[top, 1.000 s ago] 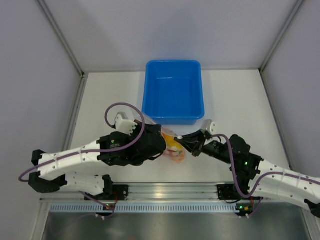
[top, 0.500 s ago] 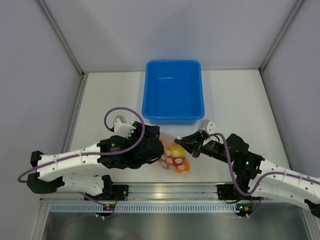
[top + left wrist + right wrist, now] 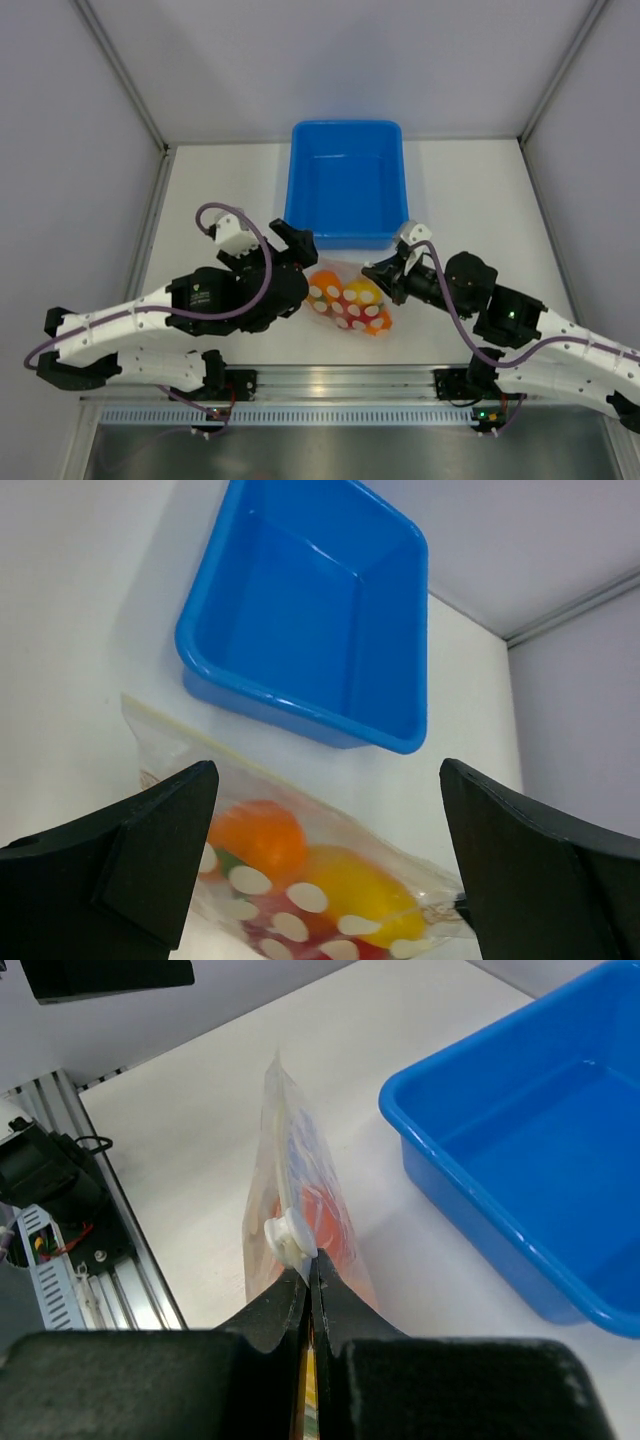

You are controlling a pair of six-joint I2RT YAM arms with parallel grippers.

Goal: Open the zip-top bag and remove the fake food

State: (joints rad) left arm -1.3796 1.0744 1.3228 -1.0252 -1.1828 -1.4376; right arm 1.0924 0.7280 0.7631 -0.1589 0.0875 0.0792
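Note:
The zip-top bag (image 3: 349,305), clear with white dots, hangs from my right gripper between the two arms. Inside it shows the fake food: an orange piece (image 3: 258,838), a yellow one (image 3: 362,885) and red below. My left gripper (image 3: 298,258) stands open just left of the bag, with its jaws wide apart above it in the left wrist view (image 3: 327,772), touching nothing. My right gripper (image 3: 385,278) is shut on the bag's top edge at its right end. Its tips (image 3: 312,1262) pinch the plastic right beside the white slider (image 3: 287,1235).
A blue tub (image 3: 346,185) with nothing in it stands just behind the bag, its near rim (image 3: 300,715) close to the bag's top edge. The aluminium rail (image 3: 340,380) with the arm bases runs along the near edge. Grey walls close in the table.
My left gripper has opened, let go of the bag and drawn back to the left. The bag has spread out flatter. The right gripper stays shut on its edge.

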